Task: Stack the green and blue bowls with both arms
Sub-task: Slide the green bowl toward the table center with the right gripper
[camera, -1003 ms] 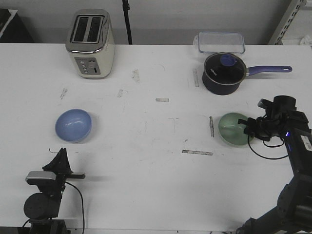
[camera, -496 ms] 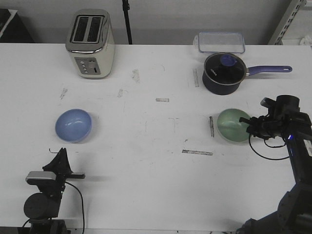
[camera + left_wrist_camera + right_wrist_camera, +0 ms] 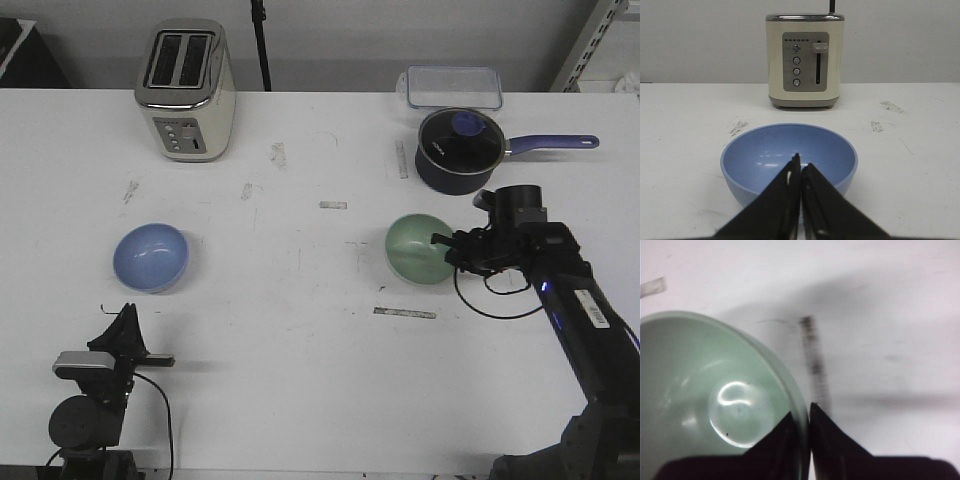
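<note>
The pale green bowl [image 3: 413, 249] hangs tilted just above the table, right of the middle. My right gripper [image 3: 446, 247] is shut on its right rim, one finger inside and one outside; the right wrist view shows the green bowl [image 3: 705, 405] and the right gripper [image 3: 802, 416] pinching its wall. The blue bowl [image 3: 150, 257] rests upright on the table at the left. My left gripper [image 3: 127, 314] sits near the front edge, a short way in front of it, shut on nothing. In the left wrist view the left gripper [image 3: 800, 162] points at the blue bowl [image 3: 760, 155].
A cream toaster [image 3: 187, 88] stands at the back left. A dark saucepan [image 3: 458, 150] with a purple handle sits at the back right, a clear lidded box [image 3: 453, 86] behind it. Tape strips [image 3: 404, 313] mark the tabletop.
My right gripper has carried the green bowl leftward toward the table's middle and slightly away from the front edge. The left arm and the blue bowl have not moved.
</note>
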Available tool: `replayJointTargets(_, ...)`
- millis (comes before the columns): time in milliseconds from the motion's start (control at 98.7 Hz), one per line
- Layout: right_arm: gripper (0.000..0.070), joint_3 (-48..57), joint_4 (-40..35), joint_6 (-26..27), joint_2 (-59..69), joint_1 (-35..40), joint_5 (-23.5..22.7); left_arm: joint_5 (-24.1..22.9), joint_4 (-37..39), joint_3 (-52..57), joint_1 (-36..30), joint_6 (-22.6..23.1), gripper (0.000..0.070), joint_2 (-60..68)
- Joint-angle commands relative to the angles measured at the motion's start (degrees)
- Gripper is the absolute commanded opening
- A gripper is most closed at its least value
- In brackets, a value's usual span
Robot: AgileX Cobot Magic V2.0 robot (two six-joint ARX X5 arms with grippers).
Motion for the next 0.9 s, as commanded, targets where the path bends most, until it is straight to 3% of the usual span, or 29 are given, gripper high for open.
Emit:
replayJointTargets(0, 0.0009, 1.20, 0.83, 6.12, 0.76, 3.21, 2.34, 0.07, 0.63, -1.29, 0.04, 0.48, 0.0002, -0.11)
replayJointTargets(111, 0.0009, 1.20, 2.25, 10.86, 1.92, 9.73, 6.34, 0.07, 0.61, -1.29, 0.04, 0.48, 0.0002, -0.11)
replayJointTargets(446, 0.0009, 1.20, 8.55, 21.35, 6.01, 23.39, 7.26, 0.07, 0.61, -1.29, 0.04, 0.48, 0.0002, -0.11)
replayJointTargets(608, 0.0009, 1.20, 10.36, 24.26, 7.32, 26.86, 10.03, 0.07, 0.61, -1.29, 0.04, 0.50, 0.0002, -0.11)
replayJointTargets(891, 0.0009, 1.20, 10.73, 24.55, 8.83, 30.40, 14.29, 0.07, 0.63, -1.29, 0.04, 0.48, 0.0002, -0.11)
